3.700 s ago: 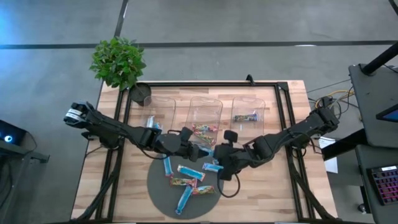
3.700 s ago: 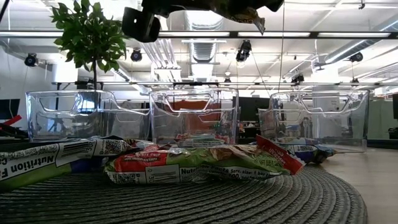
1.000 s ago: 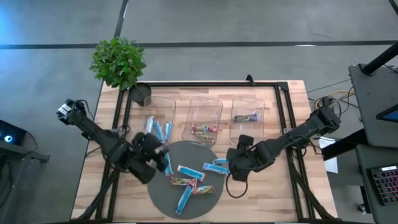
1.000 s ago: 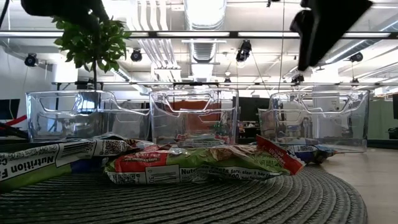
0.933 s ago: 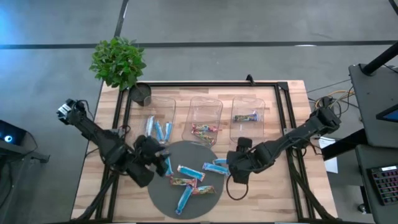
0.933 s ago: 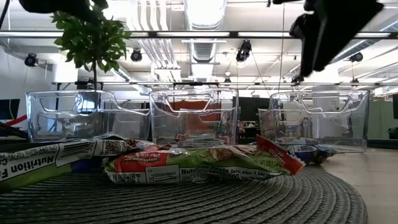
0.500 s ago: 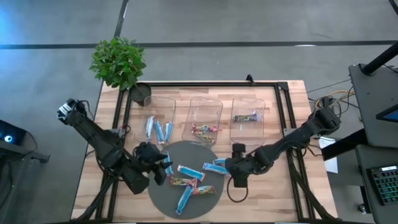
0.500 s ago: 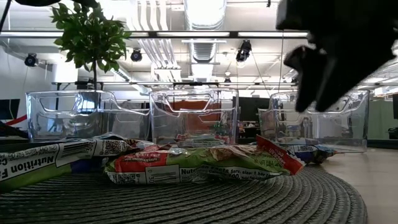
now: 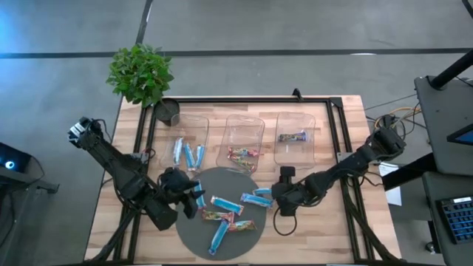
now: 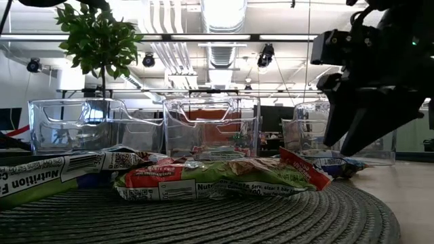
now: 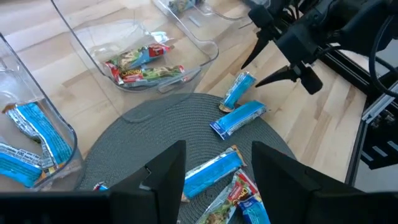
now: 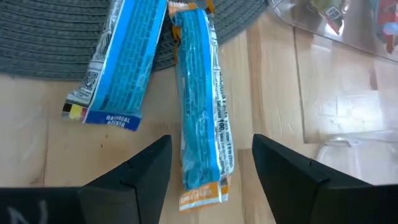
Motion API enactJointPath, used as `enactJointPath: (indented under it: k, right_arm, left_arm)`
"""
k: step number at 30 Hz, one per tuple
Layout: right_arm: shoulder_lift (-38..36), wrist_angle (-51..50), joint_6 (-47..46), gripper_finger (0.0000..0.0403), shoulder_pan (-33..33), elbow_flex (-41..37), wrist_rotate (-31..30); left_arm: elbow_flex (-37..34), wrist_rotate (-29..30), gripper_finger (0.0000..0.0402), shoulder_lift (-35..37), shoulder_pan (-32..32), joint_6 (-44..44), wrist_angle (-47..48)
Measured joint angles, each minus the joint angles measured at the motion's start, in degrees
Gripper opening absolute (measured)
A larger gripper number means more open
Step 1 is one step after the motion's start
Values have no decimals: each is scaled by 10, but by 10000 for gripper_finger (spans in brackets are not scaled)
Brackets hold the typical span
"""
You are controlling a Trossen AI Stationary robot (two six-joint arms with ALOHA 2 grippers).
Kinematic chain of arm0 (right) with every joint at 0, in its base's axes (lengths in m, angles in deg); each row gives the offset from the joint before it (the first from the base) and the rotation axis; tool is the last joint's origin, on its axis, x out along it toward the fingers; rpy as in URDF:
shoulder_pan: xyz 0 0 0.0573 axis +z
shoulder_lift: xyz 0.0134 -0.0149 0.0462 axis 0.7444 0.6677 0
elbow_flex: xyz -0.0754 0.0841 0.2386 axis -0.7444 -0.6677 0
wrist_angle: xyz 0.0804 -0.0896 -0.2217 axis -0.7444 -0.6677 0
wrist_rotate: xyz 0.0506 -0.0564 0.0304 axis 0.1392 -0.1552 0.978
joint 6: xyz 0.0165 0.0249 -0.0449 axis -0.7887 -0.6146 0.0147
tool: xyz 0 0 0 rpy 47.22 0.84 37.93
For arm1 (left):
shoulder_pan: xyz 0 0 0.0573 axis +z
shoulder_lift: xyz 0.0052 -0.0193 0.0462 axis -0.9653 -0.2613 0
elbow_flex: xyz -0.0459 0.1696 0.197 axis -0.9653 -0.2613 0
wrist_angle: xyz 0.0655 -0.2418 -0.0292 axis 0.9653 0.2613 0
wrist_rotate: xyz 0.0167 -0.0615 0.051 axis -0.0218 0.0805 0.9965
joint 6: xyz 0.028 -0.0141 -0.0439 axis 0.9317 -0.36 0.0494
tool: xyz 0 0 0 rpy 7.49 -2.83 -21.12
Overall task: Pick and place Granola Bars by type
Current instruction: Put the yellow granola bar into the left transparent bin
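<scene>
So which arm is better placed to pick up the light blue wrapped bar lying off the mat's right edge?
Right. The right gripper hangs open directly over that light blue wrapped bar, while the left gripper sits across the grey round mat.

Bare wood open along the table's (image 9: 336, 222) near edge and down both sides of the round grey mat (image 9: 194, 230). Far half blocked by three clear bins (image 9: 244, 133) in a row, narrow gaps between them — passable only from above. Potted plant (image 9: 140, 72) crowding the far left corner. Mat strewn with Granola Bars (image 9: 226, 205), little flat room among them. Right gripper (image 9: 276, 195), fingers spread, low at the mat's right rim — left gripper (image 9: 192, 201), also spread, at its left rim.
</scene>
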Motion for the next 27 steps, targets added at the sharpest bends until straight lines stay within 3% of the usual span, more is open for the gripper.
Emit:
enactJointPath:
  k: [7, 12, 18, 27]
  right_arm:
    - [2, 0, -8, 215, -2, -5, -9]
    - [1, -24, -11, 215, 4, 32, -16]
    - [1, -47, -13, 215, 26, 63, -62]
    - [3, -47, -124, 215, 51, 41, -58]
  left_arm:
    - [0, 1, 165, 0, 0, 0, 0]
    - [0, 1, 165, 0, 0, -2, -1]
    - [0, 1, 165, 0, 0, -3, -1]
    - [0, 1, 165, 0, 0, -3, -1]
